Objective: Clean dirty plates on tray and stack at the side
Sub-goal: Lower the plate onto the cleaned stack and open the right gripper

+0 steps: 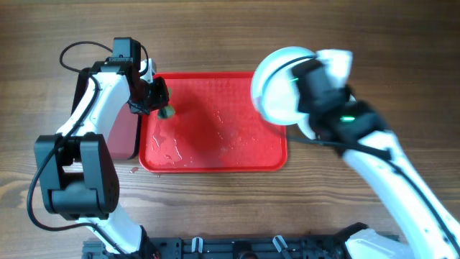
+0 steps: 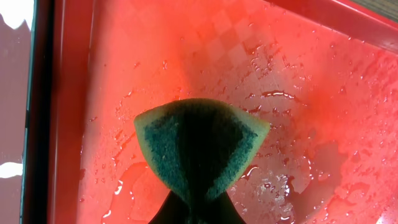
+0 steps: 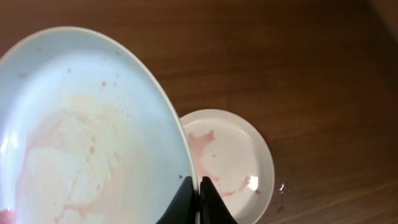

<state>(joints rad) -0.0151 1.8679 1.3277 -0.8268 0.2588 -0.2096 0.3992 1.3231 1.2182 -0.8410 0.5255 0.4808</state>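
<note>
- A pale aqua plate (image 3: 81, 124) hangs tilted on edge above the far right corner of the red tray (image 1: 215, 157). Faint pink-brown smears spread across its middle.
- The right gripper (image 3: 199, 198) pinches this plate by a thin strip of rim, its fingers nearly together around it.
- Directly below, a white plate (image 3: 231, 155) lies flat on the wooden table (image 3: 323, 74), just beside the tray, with reddish streaks inside it. A third plate cannot be made out.
- No plate lies on the tray. Its floor is wet, with puddles and droplets.
- The left gripper (image 2: 196, 210) is clamped tight on a green sponge (image 2: 202, 146) with a yellow edge, poised over the tray's left end. Whether the sponge touches the tray cannot be told.
- A dark maroon tray (image 1: 122, 137) sits beside the red one, under the left arm.
- Risk: the hold is on the rim only and the plate is probably wet, so it could swing or slip free and strike the white plate below.
- Risk: setting it down now would stack one streaked plate on another, leaving the cleaning unfinished.
- Risk: lowered off-centre, it could slide off the plate beneath.
</note>
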